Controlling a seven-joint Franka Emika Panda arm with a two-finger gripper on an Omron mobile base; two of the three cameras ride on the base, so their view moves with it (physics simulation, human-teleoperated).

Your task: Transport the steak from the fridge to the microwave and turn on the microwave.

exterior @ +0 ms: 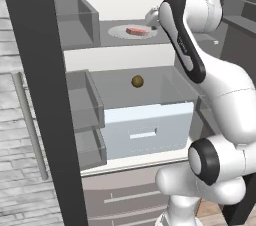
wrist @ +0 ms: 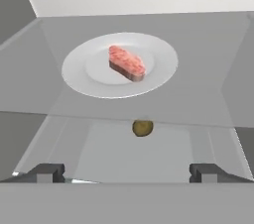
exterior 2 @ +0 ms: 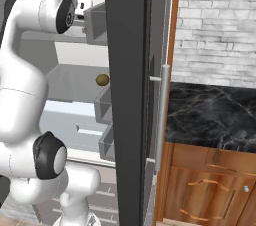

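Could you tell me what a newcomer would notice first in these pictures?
Probably the pinkish steak on a white plate, on an upper shelf inside the open fridge. On the shelf below sits a small brown ball, above a pale drawer. The white arm reaches in, its gripper short of the plate with jaws wide apart.
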